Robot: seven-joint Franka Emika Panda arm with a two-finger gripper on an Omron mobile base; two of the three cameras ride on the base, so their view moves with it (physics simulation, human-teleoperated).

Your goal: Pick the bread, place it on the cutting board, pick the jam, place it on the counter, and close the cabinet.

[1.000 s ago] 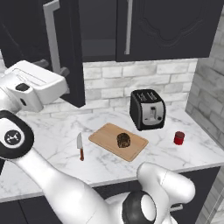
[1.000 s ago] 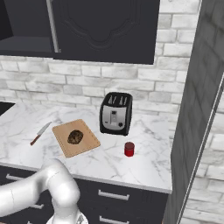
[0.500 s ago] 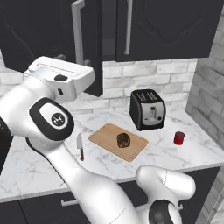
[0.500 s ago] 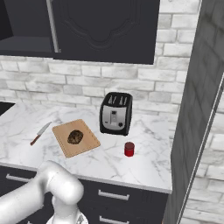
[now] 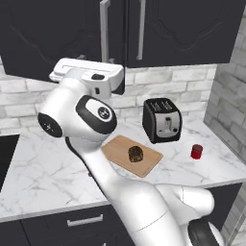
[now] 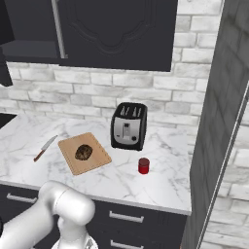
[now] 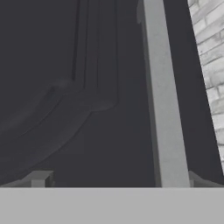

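The dark brown bread [image 5: 136,153] [image 6: 83,151] lies on the wooden cutting board [image 5: 117,148] [image 6: 96,161]. The red jam [image 5: 196,152] [image 6: 143,166] stands upright on the marble counter [image 5: 43,178] [image 6: 160,182], right of the board. My white hand [image 5: 89,76] is raised against the lower edge of the left door of the cabinet [image 5: 53,33] [image 6: 116,34], which hangs slightly ajar. In the hand view my gripper [image 7: 117,180] is open, with the door panel close in front of it and the silver handle [image 7: 162,109] upright ahead of the right fingertip. Nothing is held.
A black toaster [image 5: 162,120] [image 6: 129,125] stands behind the board. A red-handled knife [image 6: 45,148] lies left of the board. A dark side wall [image 6: 219,121] bounds the counter on the right. A black cooktop [image 5: 7,153] sits at the far left.
My arm has swung to the right, and the left cabinet door with its handle has swung the same way toward shut. Bread, jam and board have not moved.
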